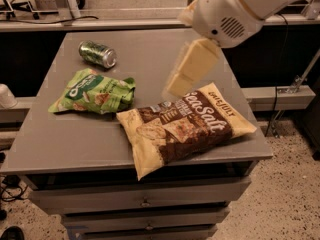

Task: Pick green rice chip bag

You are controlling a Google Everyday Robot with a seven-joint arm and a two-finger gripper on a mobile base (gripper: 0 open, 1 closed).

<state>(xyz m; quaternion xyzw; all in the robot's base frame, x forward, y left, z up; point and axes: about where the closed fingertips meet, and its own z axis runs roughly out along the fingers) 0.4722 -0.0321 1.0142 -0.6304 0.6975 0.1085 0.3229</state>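
The green rice chip bag (pixel 95 92) is small, crinkled and light green with a dark-green-and-white logo. It lies flat on the left part of the grey table (pixel 150 49). My gripper (pixel 177 86) is cream-coloured and hangs from the white arm (pixel 235 9) at the upper right. It hovers above the table, over the far edge of the Sea Salt bag. It is to the right of the green bag and apart from it, and it holds nothing that I can see.
A larger cream-and-brown Sea Salt bag (pixel 186 128) lies at the table's front right, its left corner close to the green bag. A green metal can (pixel 97 54) lies on its side at the back left. Drawers (pixel 145 202) sit under the tabletop.
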